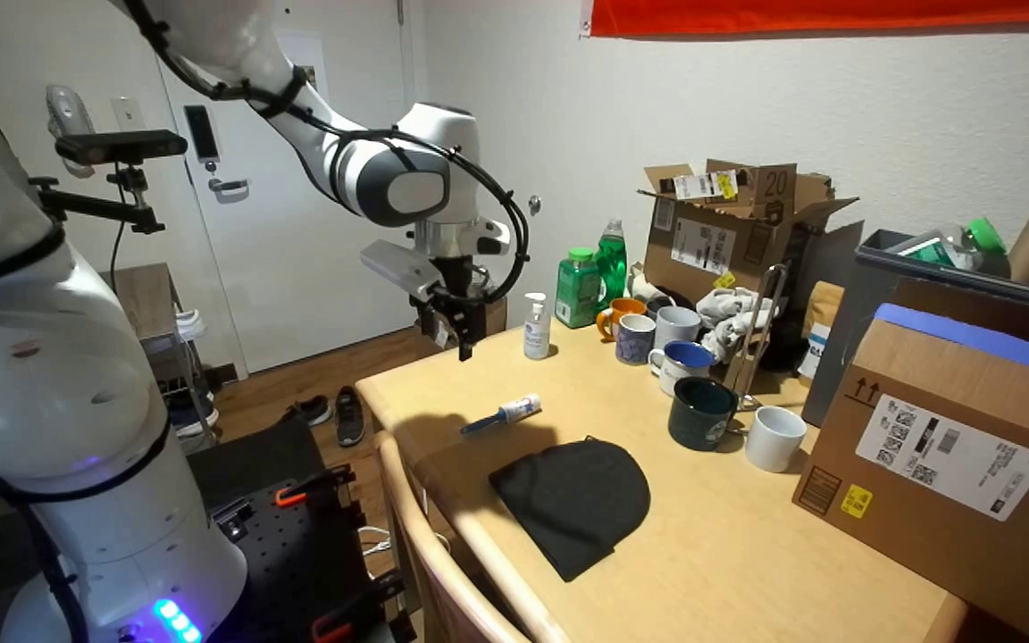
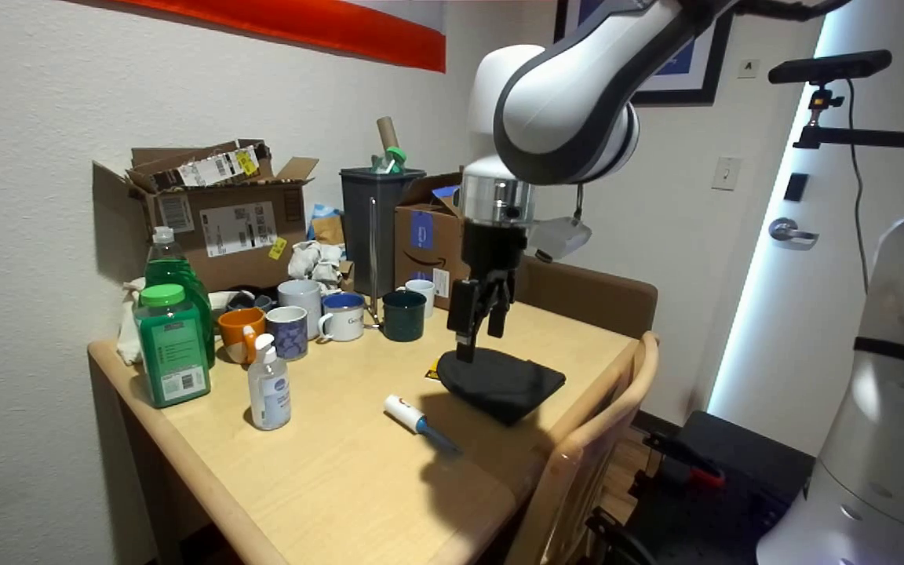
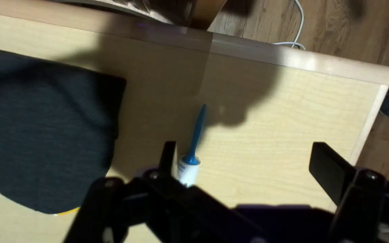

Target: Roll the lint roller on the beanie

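On the wooden table (image 1: pixel 747 549), the lint roller (image 1: pixel 503 415) lies near the black beanie (image 1: pixel 575 498), not touching it, its blue handle pointing toward the edge beside the chair (image 2: pixel 564 463). Above the table hangs the gripper (image 3: pixel 244 152), fingers (image 3: pixel 331 172) spread wide; in the wrist view one of them partly hides the roller's white head. A pump bottle (image 1: pixel 536 335) and a dark green mug (image 1: pixel 698 417) stand upright.

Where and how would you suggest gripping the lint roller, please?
I'd probably take the lint roller by its slim blue handle, coming from above and closing across its width: it lies flat on the table, and that leaves the white roll free.
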Available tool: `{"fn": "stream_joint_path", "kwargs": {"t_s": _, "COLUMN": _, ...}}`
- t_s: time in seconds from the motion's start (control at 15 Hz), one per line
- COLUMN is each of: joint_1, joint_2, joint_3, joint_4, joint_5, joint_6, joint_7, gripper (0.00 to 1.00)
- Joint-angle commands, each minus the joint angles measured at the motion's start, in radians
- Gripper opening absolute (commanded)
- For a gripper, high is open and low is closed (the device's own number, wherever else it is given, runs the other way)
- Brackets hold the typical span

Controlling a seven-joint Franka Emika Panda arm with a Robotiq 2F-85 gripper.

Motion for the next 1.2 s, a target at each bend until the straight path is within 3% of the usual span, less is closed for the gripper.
{"fn": "stream_joint_path", "kwargs": {"t_s": 0.0, "joint_1": 0.005, "joint_2": 0.151, "joint_3": 0.008, "joint_4": 0.033, "joint_5": 0.031, "joint_6": 0.100, "joint_7": -0.086, "gripper": 1.00}}
{"fn": "stream_joint_path", "kwargs": {"t_s": 0.33, "joint_1": -0.016, "joint_2": 0.346, "joint_3": 0.038, "joint_4": 0.118, "joint_5": 0.018, "joint_6": 0.134, "joint_7": -0.102, "gripper": 1.00}}
{"fn": "stream_joint_path", "kwargs": {"t_s": 0.4, "joint_1": -0.022, "joint_2": 0.271, "joint_3": 0.041, "joint_4": 0.061, "joint_5": -0.001, "joint_6": 0.138, "joint_7": -0.060, "gripper": 1.00}}
{"fn": "stream_joint_path", "kwargs": {"t_s": 0.73, "joint_1": -0.028, "joint_2": 0.355, "joint_3": 0.051, "joint_4": 0.116, "joint_5": -0.006, "joint_6": 0.138, "joint_7": -0.069, "gripper": 1.00}}
{"fn": "stream_joint_path", "kwargs": {"t_s": 1.13, "joint_1": -0.058, "joint_2": 0.429, "joint_3": 0.087, "joint_4": 0.139, "joint_5": 0.182, "joint_6": 0.233, "joint_7": -0.058, "gripper": 1.00}}
